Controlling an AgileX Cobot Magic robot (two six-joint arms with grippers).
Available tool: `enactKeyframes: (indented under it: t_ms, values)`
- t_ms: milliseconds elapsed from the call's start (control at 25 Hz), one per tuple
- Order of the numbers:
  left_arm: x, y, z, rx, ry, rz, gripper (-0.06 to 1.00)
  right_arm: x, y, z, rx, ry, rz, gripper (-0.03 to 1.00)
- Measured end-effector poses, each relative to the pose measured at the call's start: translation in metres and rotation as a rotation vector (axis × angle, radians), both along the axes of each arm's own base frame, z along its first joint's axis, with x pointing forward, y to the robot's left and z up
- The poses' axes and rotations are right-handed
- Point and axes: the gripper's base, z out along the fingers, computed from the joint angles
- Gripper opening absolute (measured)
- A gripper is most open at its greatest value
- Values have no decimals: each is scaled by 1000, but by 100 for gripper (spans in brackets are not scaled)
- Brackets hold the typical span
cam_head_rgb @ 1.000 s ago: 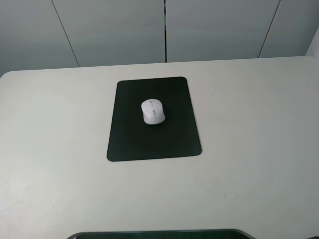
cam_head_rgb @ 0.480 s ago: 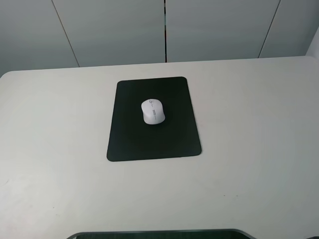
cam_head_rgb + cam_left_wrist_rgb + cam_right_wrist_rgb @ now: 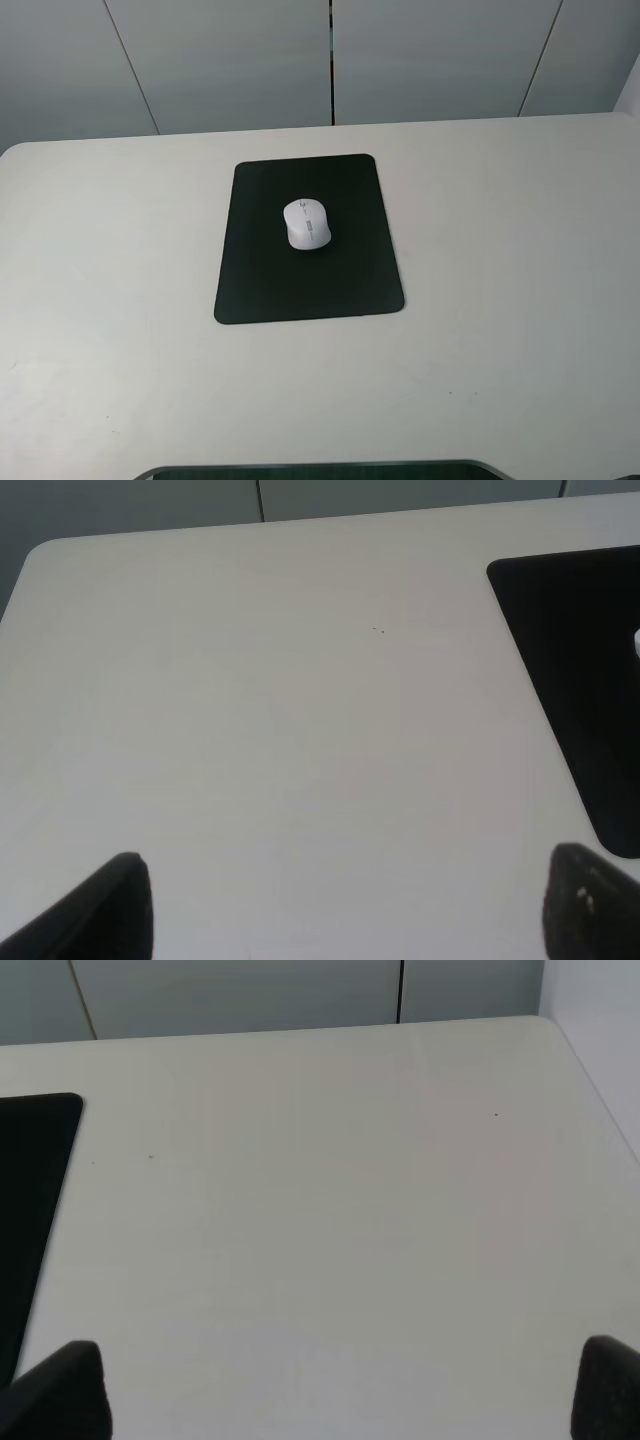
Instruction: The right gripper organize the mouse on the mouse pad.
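The white mouse (image 3: 307, 223) rests on the upper middle of the black mouse pad (image 3: 260, 280), near the centre of the white table. Neither arm shows in the exterior high view. In the right wrist view my right gripper (image 3: 340, 1400) is open, its two black fingertips (image 3: 60, 1395) spread wide above bare table, with a corner of the pad (image 3: 30, 1180) off to one side. In the left wrist view my left gripper (image 3: 350, 910) is open too, its fingertips (image 3: 590, 905) wide apart, with the pad (image 3: 580, 680) and a sliver of the mouse (image 3: 636, 642) at the frame's edge.
The white table (image 3: 520, 300) spreads around the pad on all sides. A grey panelled wall (image 3: 330, 60) stands behind its far edge. A dark edge (image 3: 320, 470) of the robot base shows at the near side.
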Motion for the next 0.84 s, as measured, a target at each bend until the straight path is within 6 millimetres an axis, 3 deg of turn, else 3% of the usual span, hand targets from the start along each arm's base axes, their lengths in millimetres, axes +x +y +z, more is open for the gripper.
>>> enactKeyframes:
  t_ms: [840]
  values:
    - [0,0,0,0,0,0,75,0,0,0,-2,-2,1,70]
